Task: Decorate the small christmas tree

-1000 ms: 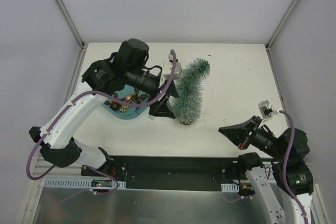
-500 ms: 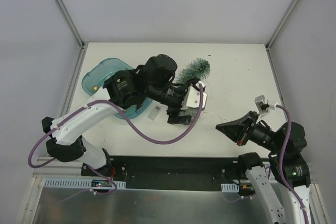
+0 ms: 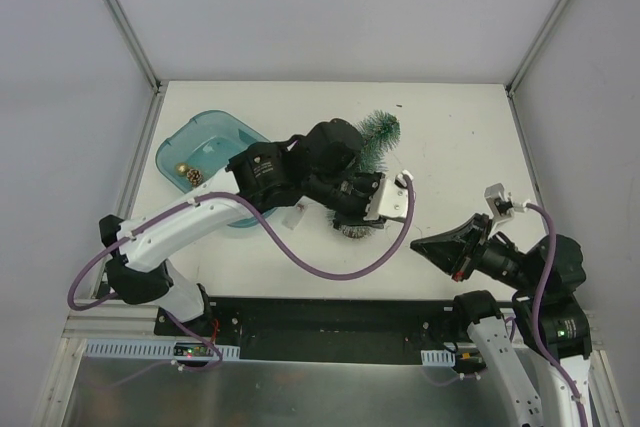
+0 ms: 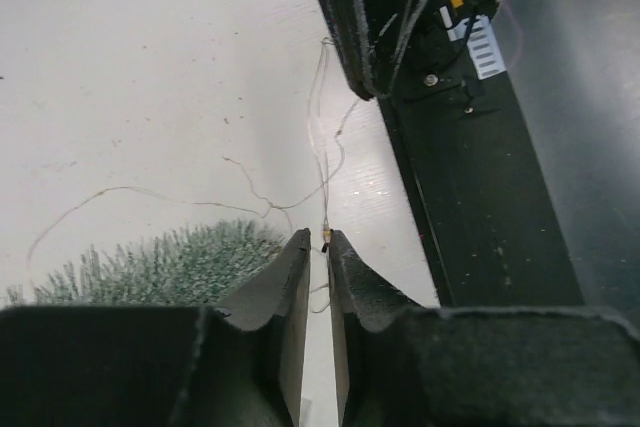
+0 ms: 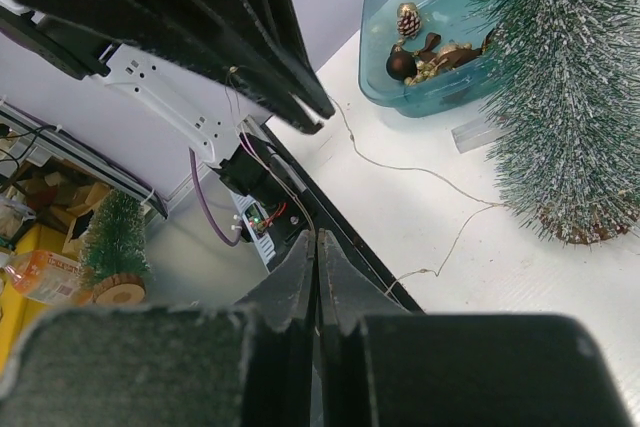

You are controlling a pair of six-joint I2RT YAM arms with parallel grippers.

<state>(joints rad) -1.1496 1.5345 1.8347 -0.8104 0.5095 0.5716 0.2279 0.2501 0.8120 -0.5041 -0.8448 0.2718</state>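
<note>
Just beside left jaws stands the small christmas tree [image 4: 165, 265].

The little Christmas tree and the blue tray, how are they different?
The small christmas tree is green, bristly and stands upright; the teal tray is smooth, see-through and lies flat. The tray holds ornaments, such as a pine cone; no ornaments show on the tree. Both sit on the white table.

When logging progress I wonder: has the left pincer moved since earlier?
Yes: left pincer moved right, from the teal tray to the small christmas tree.
</note>
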